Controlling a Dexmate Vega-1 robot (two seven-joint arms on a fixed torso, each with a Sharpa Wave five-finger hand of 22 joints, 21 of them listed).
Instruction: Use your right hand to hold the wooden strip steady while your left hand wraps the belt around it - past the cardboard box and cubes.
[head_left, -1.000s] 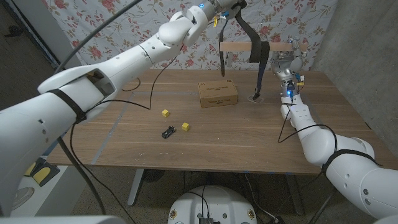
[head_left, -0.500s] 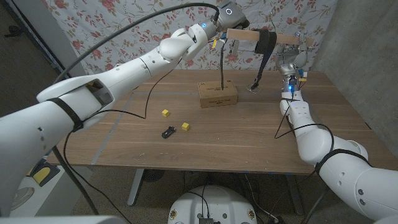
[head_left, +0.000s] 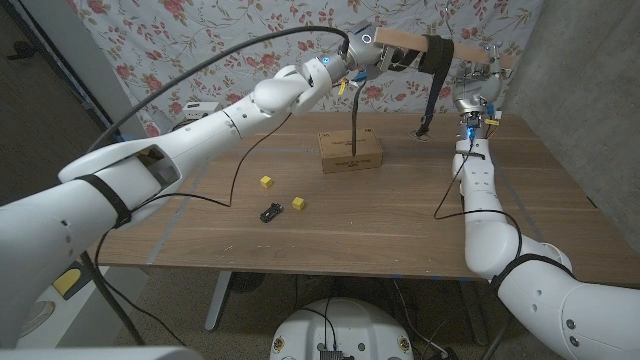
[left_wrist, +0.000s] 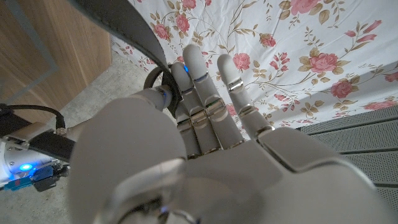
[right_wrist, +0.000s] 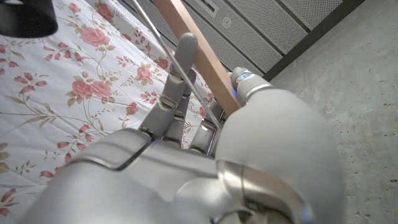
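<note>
1. Right hand has gone up and left hand down since a second ago: wooden strip (head_left: 440, 47) now sits high against the floral curtain (head_left: 200, 40), well above the tabletop (head_left: 400, 210); belt's dangling end has lifted off the wood.
2. Right hand (head_left: 476, 88) grips the strip's right end; in my right wrist view the fingers (right_wrist: 180, 68) curl round the strip (right_wrist: 193, 43), thumb on the other side.
3. Left hand (head_left: 385, 57) is at the strip's left end. Head view is too small to read the fingers. Left wrist view shows them straight and together (left_wrist: 208, 93), belt (left_wrist: 124, 28) passing just by the thumb. Can't tell if it's actually pinched.
4. Belt (head_left: 434, 60) is draped over the strip mid-span, one tail hanging down. How many turns are on it: can't make out.
5. Thin dark strand (head_left: 353, 110) hangs from the left hand toward the cardboard box (head_left: 350, 150); can't tell whether it's belt or cable.
6. On the tabletop: two yellow cubes (head_left: 266, 182) (head_left: 298, 203), small black object (head_left: 270, 212) beside them, unidentifiable.
7. Grey wall (head_left: 590, 60) at right, concrete floor below.
</note>
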